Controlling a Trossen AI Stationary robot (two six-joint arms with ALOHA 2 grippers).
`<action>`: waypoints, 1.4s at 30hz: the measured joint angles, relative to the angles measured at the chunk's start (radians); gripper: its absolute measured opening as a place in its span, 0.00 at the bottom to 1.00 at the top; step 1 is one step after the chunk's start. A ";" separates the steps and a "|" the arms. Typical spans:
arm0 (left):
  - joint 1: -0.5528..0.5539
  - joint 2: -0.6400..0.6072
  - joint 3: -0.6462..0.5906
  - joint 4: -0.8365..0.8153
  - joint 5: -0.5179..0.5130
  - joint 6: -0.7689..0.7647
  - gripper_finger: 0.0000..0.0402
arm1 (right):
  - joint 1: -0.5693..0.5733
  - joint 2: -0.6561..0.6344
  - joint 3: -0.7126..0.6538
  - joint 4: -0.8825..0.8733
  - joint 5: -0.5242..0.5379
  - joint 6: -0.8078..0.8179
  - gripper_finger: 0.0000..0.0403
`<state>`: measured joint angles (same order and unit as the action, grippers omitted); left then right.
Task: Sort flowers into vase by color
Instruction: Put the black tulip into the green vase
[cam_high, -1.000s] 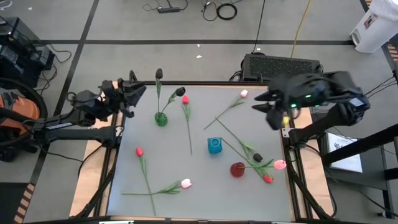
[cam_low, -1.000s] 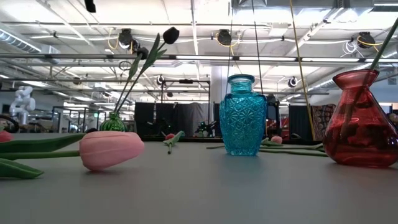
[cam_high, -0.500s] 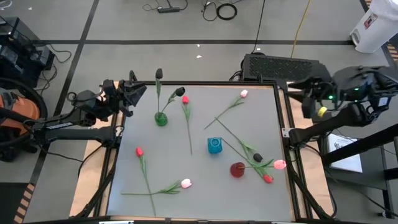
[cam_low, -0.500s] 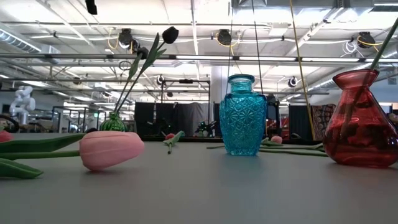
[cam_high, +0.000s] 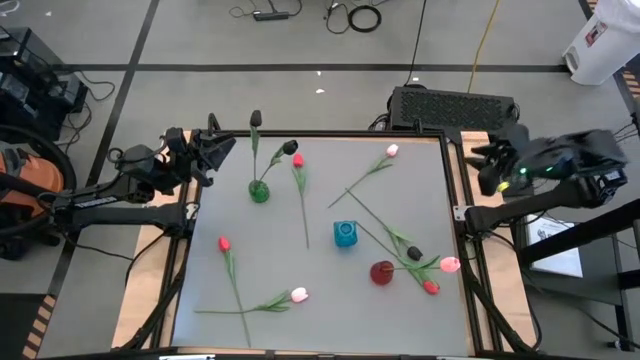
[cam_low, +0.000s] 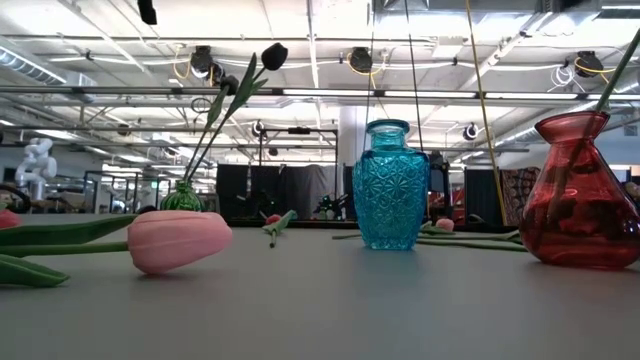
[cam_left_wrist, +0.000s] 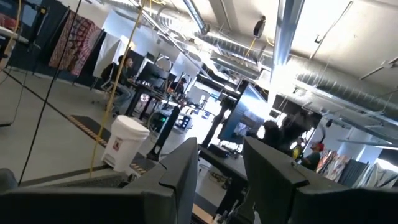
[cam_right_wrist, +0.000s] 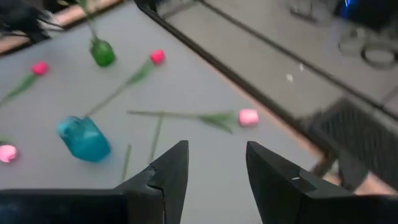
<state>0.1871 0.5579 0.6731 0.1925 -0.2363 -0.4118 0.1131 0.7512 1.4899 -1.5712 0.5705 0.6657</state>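
Three small vases stand on the grey table. The green vase (cam_high: 259, 190) holds two near-black tulips (cam_high: 290, 147). The blue vase (cam_high: 345, 234) stands mid-table. The red vase (cam_high: 382, 272) has a green stem leaning in it. Red tulips (cam_high: 297, 160), (cam_high: 224, 243) and pink tulips (cam_high: 392, 151), (cam_high: 299, 295) lie flat on the table. More heads (cam_high: 450, 264) lie by the red vase. My left gripper (cam_high: 220, 147) hangs open at the table's far left corner. My right gripper (cam_high: 487, 165) is open beyond the table's right edge, its fingers (cam_right_wrist: 168, 168) pointing back over the table.
The table's raised frame (cam_high: 455, 200) runs between my right gripper and the flowers. A black box (cam_high: 450, 105) sits on the floor behind the far edge. Bare tabletop lies between the blue vase and the near edge.
My right arm has swung from above the table's far right part out past the right edge. Its gripper has stayed open. The flowers and vases have not moved.
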 joint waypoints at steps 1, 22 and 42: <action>0.000 0.000 0.000 0.000 0.000 0.000 0.34 | 0.000 -0.020 -0.048 0.002 0.000 0.037 0.38; 0.000 0.010 -0.001 -0.015 -0.008 0.006 0.34 | 0.000 -0.057 -0.797 0.401 -0.303 0.453 0.38; 0.000 0.012 -0.001 -0.076 -0.007 0.001 0.34 | 0.000 0.181 -0.847 0.647 -0.482 0.616 0.54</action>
<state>0.1875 0.5697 0.6724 0.1169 -0.2438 -0.4108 0.1127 0.9319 0.6434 -0.9246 0.0882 1.2813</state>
